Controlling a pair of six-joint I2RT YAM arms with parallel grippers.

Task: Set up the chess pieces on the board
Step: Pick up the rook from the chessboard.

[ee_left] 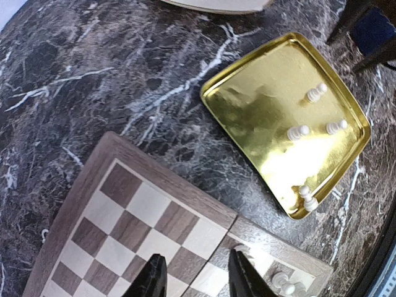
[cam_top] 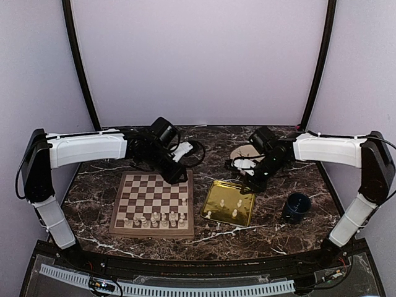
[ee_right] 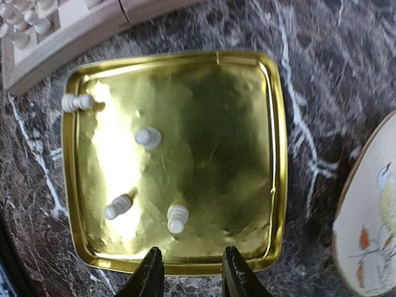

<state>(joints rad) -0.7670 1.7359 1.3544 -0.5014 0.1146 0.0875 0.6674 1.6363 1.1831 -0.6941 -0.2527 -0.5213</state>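
**Table** (cam_top: 99,185): dark marble with white veining; all items below are set on it.

**Board** (cam_top: 148,192): a wooden chessboard with a brown frame, placed left of centre, in front of the left arm. Its far squares are bare.

**Chess pieces** (cam_top: 154,218): small and cream-white. Most are lined up in the two nearest rows of the board. Four more (ee_right: 147,137) are scattered in the tray, apart from one another. Whether these stand or lie cannot be told for certain.

**Tray** (cam_top: 216,193): shiny gold, rectangular with rounded corners, set just beside the board's right edge and not touching it.

**Left gripper** (ee_left: 197,278): held over the far right corner of the board. Its fingers are spread and only checkered squares are seen in the gap. Nothing is gripped.

**Right gripper** (ee_right: 192,278): held over the far rim of the tray. Its fingers are spread and nothing is caught between them. The nearest piece lies just inside the rim, clear of both fingertips.

**Cup** (cam_top: 297,207): dark blue, placed right of the tray, near the right arm.

**Plate** (cam_top: 242,152): pale with a painted bird, set beyond the tray and partly hidden by the right arm.
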